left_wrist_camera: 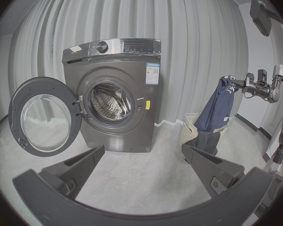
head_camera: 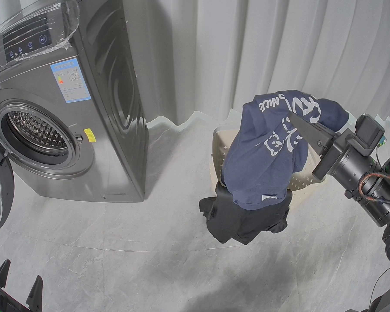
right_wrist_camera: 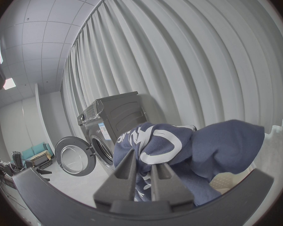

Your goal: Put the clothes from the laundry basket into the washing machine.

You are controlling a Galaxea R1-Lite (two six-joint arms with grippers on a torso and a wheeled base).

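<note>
The right gripper [head_camera: 292, 118] has its fingers clamped on a navy sweatshirt [head_camera: 260, 161], which hangs above the laundry basket [head_camera: 223, 139] on the floor. A black garment [head_camera: 242, 222] drapes over the basket's rim. The washing machine [head_camera: 108, 87] stands well apart (round door [left_wrist_camera: 44, 116] wide open). The left gripper [left_wrist_camera: 142, 149] sits low, fingers spread wide.
</note>
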